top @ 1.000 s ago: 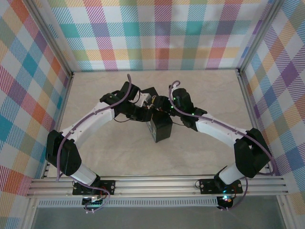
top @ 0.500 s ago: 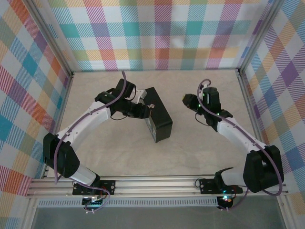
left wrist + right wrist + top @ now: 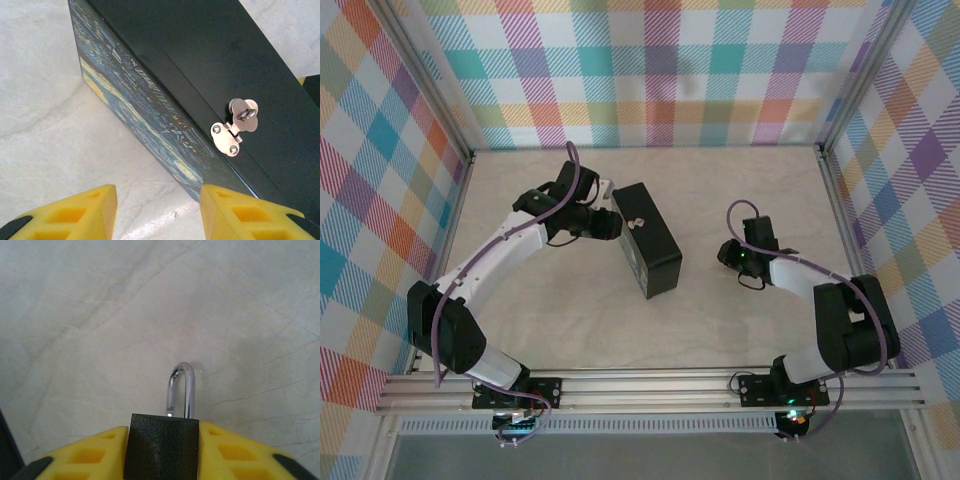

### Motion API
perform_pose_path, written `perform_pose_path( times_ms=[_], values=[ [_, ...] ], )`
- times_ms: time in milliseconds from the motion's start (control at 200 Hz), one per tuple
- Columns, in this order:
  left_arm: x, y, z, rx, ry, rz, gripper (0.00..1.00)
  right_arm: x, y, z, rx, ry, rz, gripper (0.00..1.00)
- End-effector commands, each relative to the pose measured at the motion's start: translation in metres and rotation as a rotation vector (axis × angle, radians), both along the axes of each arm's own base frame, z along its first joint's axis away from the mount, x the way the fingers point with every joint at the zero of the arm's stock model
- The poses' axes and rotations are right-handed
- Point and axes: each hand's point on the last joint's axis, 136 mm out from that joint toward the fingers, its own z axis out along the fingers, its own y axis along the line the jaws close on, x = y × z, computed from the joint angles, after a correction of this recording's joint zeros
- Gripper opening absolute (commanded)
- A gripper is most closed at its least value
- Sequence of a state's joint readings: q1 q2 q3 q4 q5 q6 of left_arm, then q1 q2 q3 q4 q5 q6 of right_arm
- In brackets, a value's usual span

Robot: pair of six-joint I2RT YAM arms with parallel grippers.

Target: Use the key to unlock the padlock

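The padlock (image 3: pixel 161 447) has a black body and a silver shackle (image 3: pixel 181 389). It sits between the yellow fingers of my right gripper (image 3: pixel 162 434), which press on both of its sides. The shackle points away from the wrist, and its left leg looks lifted out of the body. In the top view my right gripper (image 3: pixel 730 253) is low over the table, to the right of the black box (image 3: pixel 648 240). My left gripper (image 3: pixel 159 200) is open with bare table between its fingers, just off the box's painted lid edge (image 3: pixel 135 107). The key is out of view.
A silver hasp (image 3: pixel 234 127) with a ring staple sits on the box's dark side, with nothing hanging through it. Plaid walls close in the table (image 3: pixel 740 190) at the back and on both sides. My left gripper (image 3: pixel 609 225) is next to the box's left end.
My right arm has swung away from the box, to the right and nearer, down toward the table. My left gripper has opened and drawn back a little to the left of the box.
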State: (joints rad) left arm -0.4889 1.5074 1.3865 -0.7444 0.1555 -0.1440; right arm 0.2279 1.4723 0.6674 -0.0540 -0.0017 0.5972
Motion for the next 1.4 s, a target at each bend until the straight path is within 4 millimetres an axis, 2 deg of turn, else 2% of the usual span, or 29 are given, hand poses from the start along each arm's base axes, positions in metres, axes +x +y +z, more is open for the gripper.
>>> perform_pose_path(
  times_ms=[0, 115, 225, 355, 420, 430, 560, 655, 685, 710, 740, 755, 770, 1035, 1395],
  values=[
    [0.006, 0.008, 0.027, 0.0, -0.084, 0.02, 0.47, 0.008, -0.007, 0.002, -0.051, -0.005, 0.022, 0.44],
    [0.007, 0.016, 0.029, 0.018, -0.085, 0.049, 0.48, 0.013, -0.007, 0.011, -0.082, -0.014, 0.054, 0.52],
    [0.01, 0.025, 0.031, 0.027, -0.081, 0.092, 0.48, 0.02, 0.001, 0.039, -0.074, -0.056, 0.119, 0.56],
    [0.013, 0.032, 0.028, 0.016, -0.044, 0.14, 0.5, 0.023, 0.046, 0.098, 0.054, -0.18, 0.313, 0.65],
    [0.015, 0.034, 0.025, 0.013, -0.03, 0.155, 0.5, 0.018, 0.067, 0.124, 0.066, -0.226, 0.399, 0.97],
    [0.016, 0.034, 0.024, 0.013, -0.028, 0.158, 0.51, 0.017, 0.07, 0.128, 0.068, -0.233, 0.413, 1.0],
    [0.02, 0.043, 0.019, 0.024, -0.018, 0.204, 0.58, 0.001, 0.108, 0.165, 0.111, -0.309, 0.553, 1.0],
    [0.024, 0.058, 0.017, 0.04, -0.017, 0.269, 0.64, -0.014, 0.134, 0.181, 0.09, -0.342, 0.641, 1.0],
    [0.026, 0.063, 0.018, 0.037, -0.021, 0.288, 0.66, -0.019, 0.141, 0.182, 0.073, -0.34, 0.662, 1.0],
    [0.026, 0.067, 0.018, 0.038, -0.023, 0.302, 0.71, -0.022, 0.146, 0.184, 0.061, -0.342, 0.678, 1.0],
    [0.027, 0.072, 0.02, 0.037, -0.028, 0.317, 0.86, -0.026, 0.151, 0.185, 0.047, -0.342, 0.695, 1.0],
    [0.027, 0.074, 0.02, 0.037, -0.03, 0.321, 0.97, -0.028, 0.153, 0.184, 0.039, -0.339, 0.703, 1.0],
    [0.027, 0.076, 0.021, 0.037, -0.032, 0.327, 1.0, -0.029, 0.156, 0.184, 0.033, -0.338, 0.711, 1.0],
    [0.024, 0.094, 0.029, 0.071, -0.055, 0.373, 1.0, -0.041, 0.178, 0.163, -0.122, -0.259, 0.814, 1.0],
    [0.019, 0.091, 0.022, 0.053, -0.031, 0.352, 1.0, -0.046, 0.203, 0.143, -0.207, -0.204, 0.882, 1.0]
  ],
)
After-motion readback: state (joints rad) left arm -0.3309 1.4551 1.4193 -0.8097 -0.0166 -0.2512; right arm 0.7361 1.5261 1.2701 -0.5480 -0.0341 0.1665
